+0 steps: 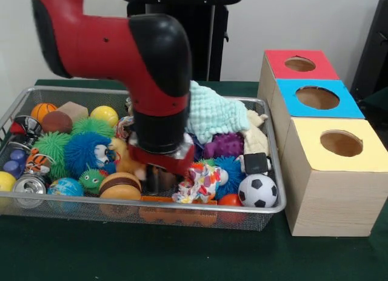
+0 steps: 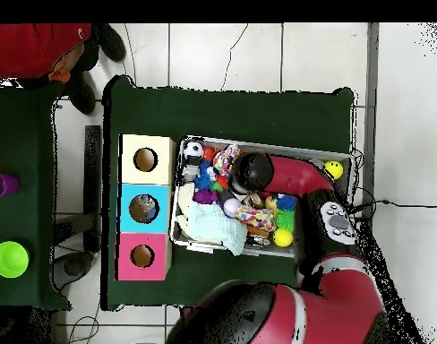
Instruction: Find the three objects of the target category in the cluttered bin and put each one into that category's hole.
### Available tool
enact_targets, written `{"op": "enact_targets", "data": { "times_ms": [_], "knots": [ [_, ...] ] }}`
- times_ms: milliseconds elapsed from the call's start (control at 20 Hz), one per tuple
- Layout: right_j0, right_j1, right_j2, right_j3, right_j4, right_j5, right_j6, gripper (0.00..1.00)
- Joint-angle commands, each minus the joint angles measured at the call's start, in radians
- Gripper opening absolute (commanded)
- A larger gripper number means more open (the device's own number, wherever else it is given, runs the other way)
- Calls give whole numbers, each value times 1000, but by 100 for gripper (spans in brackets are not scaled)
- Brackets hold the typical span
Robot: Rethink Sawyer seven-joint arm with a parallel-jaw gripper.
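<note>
No clear plastic lump can be picked out among the toys heaped in the bin [image 1: 267, 211]. The gripper [image 1: 159, 179] is sunk into the middle of the pile, just beside a toy burger; its fingers are hidden, so their state cannot be told. The blue box's hole [image 1: 317, 97] is seen unblocked, right of the bin.
</note>
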State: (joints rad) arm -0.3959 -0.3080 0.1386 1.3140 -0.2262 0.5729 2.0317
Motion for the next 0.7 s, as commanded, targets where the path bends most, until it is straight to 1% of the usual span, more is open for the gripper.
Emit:
{"op": "enact_targets", "data": {
  "times_ms": [50, 250, 350, 550, 700],
  "knots": [
    [128, 74, 1, 71, 146, -45, 378, 100],
    [198, 86, -32, 37, 216, -32, 435, 100],
    [222, 94, -40, 22, 246, -29, 453, 100],
    [252, 121, -54, -14, 282, -32, 458, 100],
    [250, 139, -58, -29, 292, -42, 434, 100]
  ]
}}
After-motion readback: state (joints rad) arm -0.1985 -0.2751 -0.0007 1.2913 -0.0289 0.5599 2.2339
